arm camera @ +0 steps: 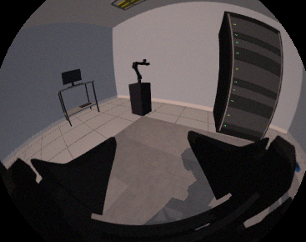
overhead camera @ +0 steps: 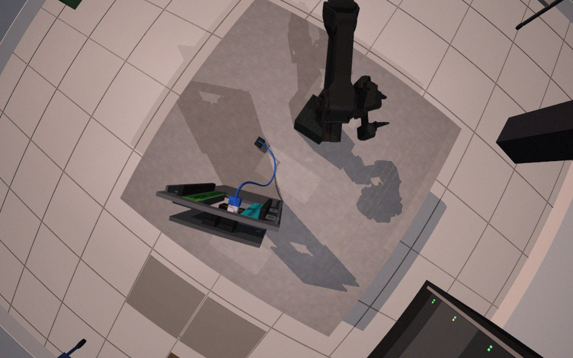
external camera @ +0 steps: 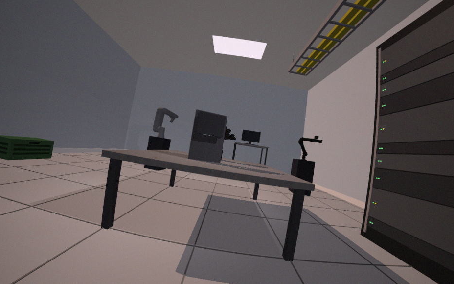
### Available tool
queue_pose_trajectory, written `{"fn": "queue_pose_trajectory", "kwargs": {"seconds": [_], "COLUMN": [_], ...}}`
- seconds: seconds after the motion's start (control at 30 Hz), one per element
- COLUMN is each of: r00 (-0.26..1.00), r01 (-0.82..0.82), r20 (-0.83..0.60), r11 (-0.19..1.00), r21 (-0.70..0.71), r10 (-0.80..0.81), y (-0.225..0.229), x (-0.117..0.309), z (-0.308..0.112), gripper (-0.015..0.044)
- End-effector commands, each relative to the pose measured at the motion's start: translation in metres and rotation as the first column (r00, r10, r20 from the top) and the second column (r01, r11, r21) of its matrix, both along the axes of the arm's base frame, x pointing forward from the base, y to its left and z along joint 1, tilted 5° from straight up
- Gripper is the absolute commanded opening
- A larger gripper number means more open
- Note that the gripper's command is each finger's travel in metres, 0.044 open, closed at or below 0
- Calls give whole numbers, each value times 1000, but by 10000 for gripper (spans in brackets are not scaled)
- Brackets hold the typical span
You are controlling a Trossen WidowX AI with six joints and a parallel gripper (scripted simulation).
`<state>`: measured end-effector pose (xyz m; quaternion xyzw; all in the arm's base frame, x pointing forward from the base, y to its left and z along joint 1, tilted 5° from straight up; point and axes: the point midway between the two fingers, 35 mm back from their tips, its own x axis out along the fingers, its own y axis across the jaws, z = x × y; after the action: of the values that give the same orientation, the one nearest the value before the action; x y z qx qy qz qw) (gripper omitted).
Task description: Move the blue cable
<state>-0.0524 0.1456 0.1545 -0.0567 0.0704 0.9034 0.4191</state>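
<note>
From above, relative to the server frame (overhead camera: 275, 224), the gripper (overhead camera: 372, 111) (external camera: 230, 134) (arm camera: 153, 138) hangs well apart with its fingers spread and nothing between them, while the blue cable (overhead camera: 274, 166) runs from the frame's near face, its plug (overhead camera: 234, 203) there looking light and rigid on a soft, springy lead, best pinched across body and tab. From outside, the frame's back hides the plug; the wrist view shows bare fingers, and no container's contents are visible anywhere

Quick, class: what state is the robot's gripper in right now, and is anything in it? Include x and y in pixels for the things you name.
Gripper (overhead camera: 387, 109) (arm camera: 153, 138): open, fingers wide apart, holding nothing.
</note>
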Motion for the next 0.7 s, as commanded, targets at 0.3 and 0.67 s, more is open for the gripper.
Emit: {"fn": "queue_pose_trajectory", "kwargs": {"seconds": [0.3,0.67], "r00": [860,285], "r01": [227,570], "r20": [451,852], "r11": [971,792], "r21": [81,218], "r10": [-238,-439], "y": [19,-20], "x": [90,240], "z": [-33,-25], "gripper": [239,239]}}
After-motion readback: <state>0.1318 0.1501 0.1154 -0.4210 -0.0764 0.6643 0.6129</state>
